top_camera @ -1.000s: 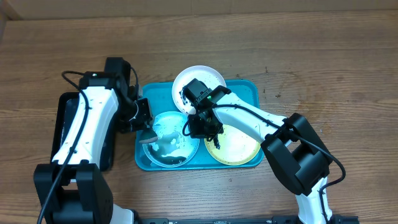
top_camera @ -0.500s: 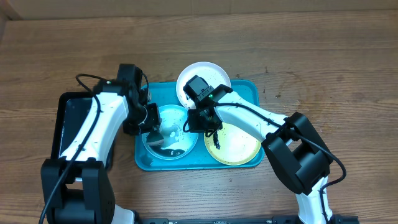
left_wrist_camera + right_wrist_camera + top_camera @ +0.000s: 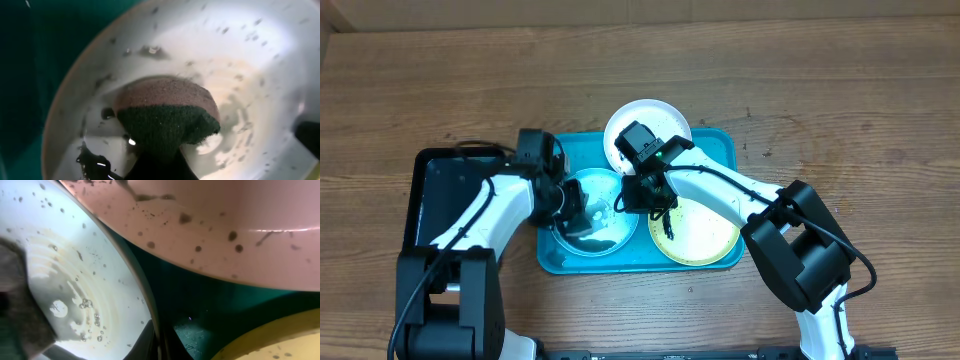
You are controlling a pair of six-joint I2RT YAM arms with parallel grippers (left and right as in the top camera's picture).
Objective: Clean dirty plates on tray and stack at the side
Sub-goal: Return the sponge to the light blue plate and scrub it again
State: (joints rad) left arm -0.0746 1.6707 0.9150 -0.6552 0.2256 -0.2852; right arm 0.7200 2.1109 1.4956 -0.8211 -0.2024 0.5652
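Fingers (image 3: 572, 203) of our left arm are pressed together on a sponge (image 3: 167, 115), its brownish face down toward the light blue plate (image 3: 602, 188). Wet streaks and dark specks show around the sponge in the left wrist view. Our right fingers (image 3: 628, 195) are closed too, and as far as we can tell they pinch the right rim of that same plate, since the rim runs straight down to them in the right wrist view.

We see the light blue plate lying in the near left part of the turquoise tray (image 3: 718, 145), with a dark smear along its near side. Beside it, in the near right part, lies the yellow-green plate (image 3: 708, 232), dark marks at its left edge. Resting across the tray's far rim, the white plate (image 3: 652, 115) is dotted with dark spots. Just left of the tray on the wooden desk (image 3: 820, 80) sits a black tray (image 3: 445, 185).
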